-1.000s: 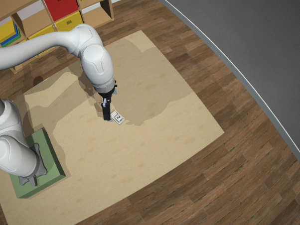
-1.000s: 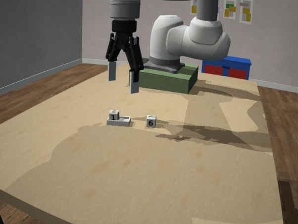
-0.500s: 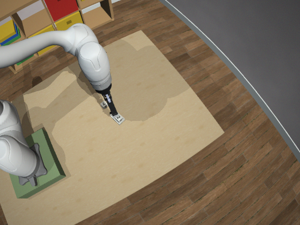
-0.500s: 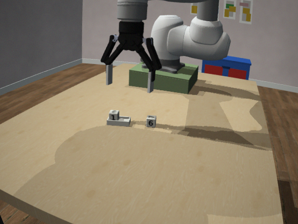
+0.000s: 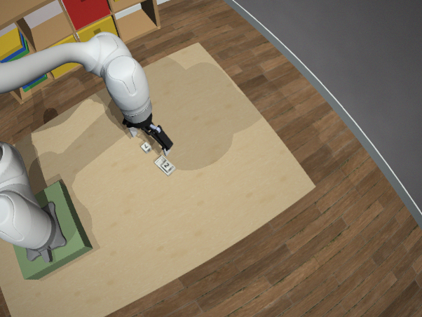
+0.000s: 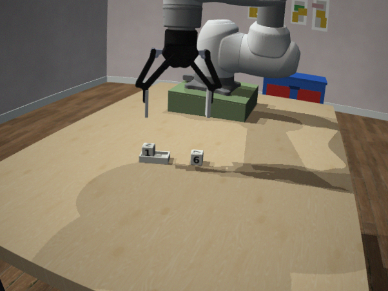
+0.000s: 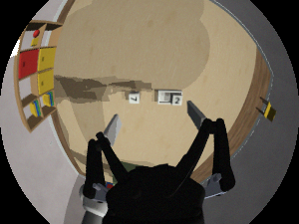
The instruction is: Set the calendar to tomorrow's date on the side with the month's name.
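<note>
A small grey tray (image 5: 158,161) (image 6: 162,159) (image 7: 162,96) lies flat on the table. One white cube (image 5: 167,165) (image 6: 148,150) (image 7: 176,100) stands in one slot of the tray. It shows a 1 toward the exterior camera and a 2 on top. The slot beside it is empty. A second white cube (image 5: 146,147) (image 6: 196,158) (image 7: 134,99) stands on the table a short way from the tray's empty end and shows a 6 toward the exterior camera. My gripper (image 5: 149,142) (image 6: 177,113) (image 7: 152,112) is open and empty, hanging well above the tray and the loose cube.
The arm's green base block (image 5: 63,224) (image 6: 222,101) stands at one table edge. A shelf with coloured bins (image 5: 52,24) stands on the floor beyond the table, and a blue and red chest (image 6: 294,87) stands by the wall.
</note>
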Available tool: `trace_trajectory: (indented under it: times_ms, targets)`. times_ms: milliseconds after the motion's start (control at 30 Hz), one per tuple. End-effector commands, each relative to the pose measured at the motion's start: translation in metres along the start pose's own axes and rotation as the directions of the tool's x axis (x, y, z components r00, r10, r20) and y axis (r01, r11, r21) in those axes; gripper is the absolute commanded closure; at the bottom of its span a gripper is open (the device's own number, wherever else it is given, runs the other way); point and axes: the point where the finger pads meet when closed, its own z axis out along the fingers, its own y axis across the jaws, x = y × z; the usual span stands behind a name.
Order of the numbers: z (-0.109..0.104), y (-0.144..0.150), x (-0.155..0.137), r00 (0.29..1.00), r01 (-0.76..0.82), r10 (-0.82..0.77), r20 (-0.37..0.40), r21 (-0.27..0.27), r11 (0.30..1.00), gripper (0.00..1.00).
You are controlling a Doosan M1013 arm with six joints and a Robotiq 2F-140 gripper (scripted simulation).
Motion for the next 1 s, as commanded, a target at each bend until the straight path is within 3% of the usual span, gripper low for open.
trace_trajectory:
  times_ms: [0,167,233,267,367,700,733,800,967]
  targets:
    - [0.001,-0.006,0.001,0.987,0.163,-0.163,-0.007,0.011,0.986,0.0]
    - [0.002,-0.015,0.003,0.929,0.37,-0.37,-0.01,0.009,0.929,0.0]
    - [0.002,-0.015,0.003,0.929,0.37,-0.37,-0.01,0.009,0.929,0.0]
    - [0.003,-0.019,0.003,0.887,0.462,-0.462,-0.011,0.008,0.887,0.0]
    - [0.003,-0.022,0.004,0.837,0.547,-0.547,-0.011,0.007,0.837,0.0]
    - [0.006,-0.038,0.006,0.552,0.834,-0.834,-0.013,0.002,0.552,0.0]
    - [0.006,-0.041,0.007,0.499,0.867,-0.867,-0.013,0.001,0.499,0.0]
    - [0.006,-0.041,0.007,0.499,0.867,-0.867,-0.013,0.001,0.499,0.0]
    - [0.007,-0.049,0.007,0.306,0.952,-0.952,-0.013,-0.002,0.306,0.0]
